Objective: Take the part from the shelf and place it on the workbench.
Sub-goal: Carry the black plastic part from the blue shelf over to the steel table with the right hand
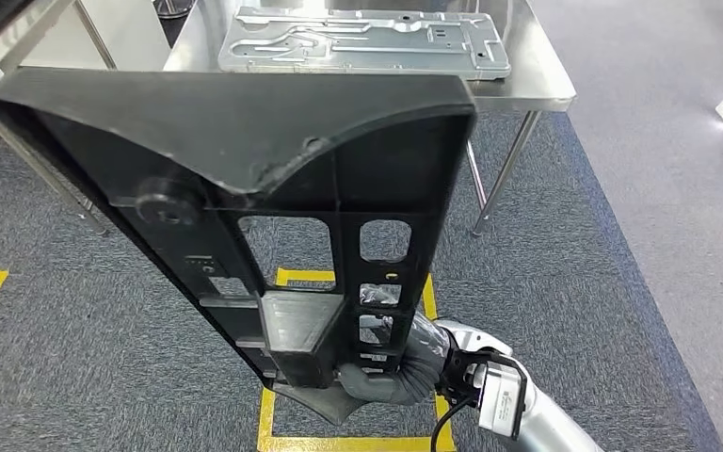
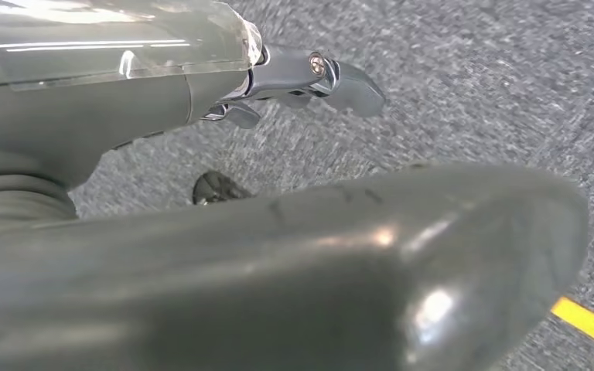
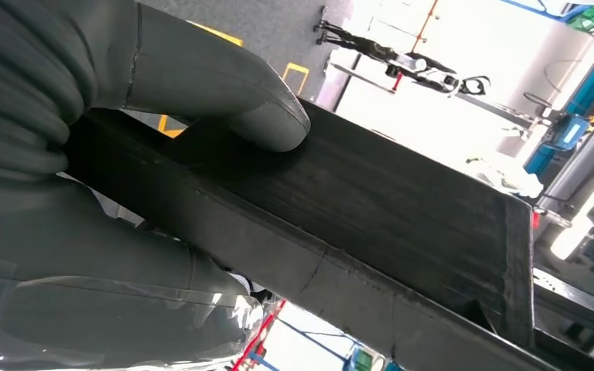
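One large black plastic part point(image 1: 245, 188) fills most of our head view, held upright and tilted, its lower end gripped by our right hand point(image 1: 377, 377). In the right wrist view the thumb point(image 3: 224, 93) presses on one face of the part and the other fingers point(image 3: 100, 270) wrap the opposite side, so the hand is clamped on it. Our left hand point(image 2: 278, 255) hangs over the grey carpet point(image 2: 472, 77); its fingers are spread apart and hold nothing.

We judge the main risk to be leverage: the part is long and held only at its bottom end, so it could pivot or slip in the grip as we move. Its top edge is raised close to our head camera, well above and short of the steel workbench point(image 1: 546, 89).

A grey metal plate point(image 1: 367, 42) already lies on the workbench, leaving only narrow bare strips along the front and right. Carpet around the yellow floor markings point(image 1: 282, 414) gives us room to step.
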You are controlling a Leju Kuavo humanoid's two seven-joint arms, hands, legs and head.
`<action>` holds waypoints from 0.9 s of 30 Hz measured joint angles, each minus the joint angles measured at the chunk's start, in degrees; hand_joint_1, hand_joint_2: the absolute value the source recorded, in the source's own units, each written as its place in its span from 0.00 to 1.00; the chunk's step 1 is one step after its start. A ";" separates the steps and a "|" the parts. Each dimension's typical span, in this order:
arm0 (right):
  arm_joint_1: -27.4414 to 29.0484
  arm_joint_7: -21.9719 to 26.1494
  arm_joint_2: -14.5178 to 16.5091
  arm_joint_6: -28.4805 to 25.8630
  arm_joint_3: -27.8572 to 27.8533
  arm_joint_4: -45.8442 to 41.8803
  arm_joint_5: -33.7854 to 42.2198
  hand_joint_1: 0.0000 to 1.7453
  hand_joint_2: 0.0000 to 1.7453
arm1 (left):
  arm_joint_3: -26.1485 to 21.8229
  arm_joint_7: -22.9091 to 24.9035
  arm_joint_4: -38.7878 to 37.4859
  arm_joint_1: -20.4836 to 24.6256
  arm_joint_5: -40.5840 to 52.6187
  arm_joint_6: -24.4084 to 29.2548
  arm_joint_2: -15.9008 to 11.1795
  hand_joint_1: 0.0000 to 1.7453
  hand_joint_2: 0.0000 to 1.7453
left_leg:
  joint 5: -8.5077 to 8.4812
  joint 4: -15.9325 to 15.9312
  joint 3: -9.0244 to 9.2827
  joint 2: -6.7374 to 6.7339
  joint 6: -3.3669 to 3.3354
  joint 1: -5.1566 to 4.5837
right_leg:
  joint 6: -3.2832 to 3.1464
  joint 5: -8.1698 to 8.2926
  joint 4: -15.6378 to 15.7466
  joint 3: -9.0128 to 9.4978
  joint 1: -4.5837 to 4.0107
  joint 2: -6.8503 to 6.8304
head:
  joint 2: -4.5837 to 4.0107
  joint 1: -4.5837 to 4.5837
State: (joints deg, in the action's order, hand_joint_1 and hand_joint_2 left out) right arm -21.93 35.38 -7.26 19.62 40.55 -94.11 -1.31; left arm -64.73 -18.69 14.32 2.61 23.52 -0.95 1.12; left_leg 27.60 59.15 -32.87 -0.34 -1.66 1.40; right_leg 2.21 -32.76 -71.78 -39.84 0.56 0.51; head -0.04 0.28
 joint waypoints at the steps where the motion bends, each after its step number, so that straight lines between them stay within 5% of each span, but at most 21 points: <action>1: 0.08 -0.01 -0.03 -0.02 -0.01 0.01 0.00 0.97 1.00 | -0.05 0.00 0.00 -0.01 0.02 -0.01 -0.01 0.00 0.00 | 0.28 0.00 0.30 0.00 0.01 0.00 | 0.14 -0.16 -2.39 -1.81 0.13 -0.04 | 0.00 -0.01; 3: 0.13 -0.01 -0.08 -0.08 -0.02 0.01 0.01 0.97 1.00 | -0.20 0.00 0.00 -0.04 0.10 -0.02 -0.01 0.00 0.00 | 1.00 0.00 1.22 0.02 0.23 0.03 | 0.19 2.78 -1.14 -2.43 0.32 -0.19 | 0.00 0.00; 6: 0.04 0.02 -0.13 -0.13 -0.13 -0.01 0.09 0.97 1.00 | -0.37 -0.02 0.00 -0.01 0.37 -0.08 -0.01 0.00 0.00 | 2.21 -0.09 2.65 0.03 0.91 0.01 | -0.31 8.77 9.33 1.69 0.11 -0.62 | 0.00 -0.01; 9: -0.03 0.06 -0.21 -0.22 -0.23 -0.07 0.15 0.97 1.00 | -0.43 -0.08 0.00 0.16 0.49 -0.14 -0.06 0.00 0.00 | 2.83 -0.68 3.09 -0.17 1.89 -0.18 | -1.34 8.31 12.16 2.80 -0.47 -0.59 | 0.00 -0.07; 12: -0.11 0.07 -0.26 -0.37 -0.32 -0.35 0.17 0.97 1.00 | -0.44 -0.10 0.00 0.39 0.51 -0.23 -0.12 0.00 0.00 | 4.02 0.61 3.19 -0.27 2.57 -0.16 | -2.53 7.83 13.18 4.21 -0.13 -0.39 | 0.00 -0.16; 16: -0.14 0.03 -0.26 -0.47 -0.32 -0.48 0.21 0.97 1.00 | -0.45 -0.13 0.00 0.35 0.52 -0.28 -0.32 0.00 0.00 | 8.25 14.18 -5.09 -0.13 2.63 -0.16 | -3.69 6.37 13.52 6.19 -0.52 -0.33 | 0.00 -0.28; 18: -0.03 0.03 -0.26 -0.47 -0.31 -0.47 0.21 0.97 1.00 | -0.45 -0.11 0.00 0.15 0.52 -0.28 -0.40 0.00 0.00 | 5.63 14.40 -6.95 -0.11 2.55 -0.17 | -3.77 5.40 13.38 7.30 -0.76 -0.08 | 0.00 -0.28; 21: -0.07 0.05 -0.27 -0.49 -0.31 -0.46 0.21 0.97 1.00 | -0.46 -0.12 0.00 0.10 0.53 -0.29 -0.57 0.00 0.00 | -1.43 4.38 -3.86 0.03 2.01 -0.35 | -3.37 3.76 13.08 9.04 -0.95 0.24 | 0.00 -0.23; 27: -0.19 0.00 -0.34 -0.97 -0.31 -0.71 0.46 0.97 1.00 | -0.49 -0.31 0.00 0.19 0.87 -0.39 -0.82 0.00 0.00 | -1.44 -0.18 -1.19 0.24 0.25 -0.50 | -1.65 2.69 10.94 8.87 -0.86 0.26 | 0.00 -0.12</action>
State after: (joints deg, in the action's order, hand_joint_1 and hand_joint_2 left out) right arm -22.12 35.38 -7.60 18.65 40.24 -94.81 -0.85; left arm -65.22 -19.00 14.32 2.80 24.39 -1.34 0.30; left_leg 26.16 58.98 -34.06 -0.10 -1.41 0.90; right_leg 0.56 -30.07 -60.83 -30.97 -0.30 0.77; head -0.04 0.16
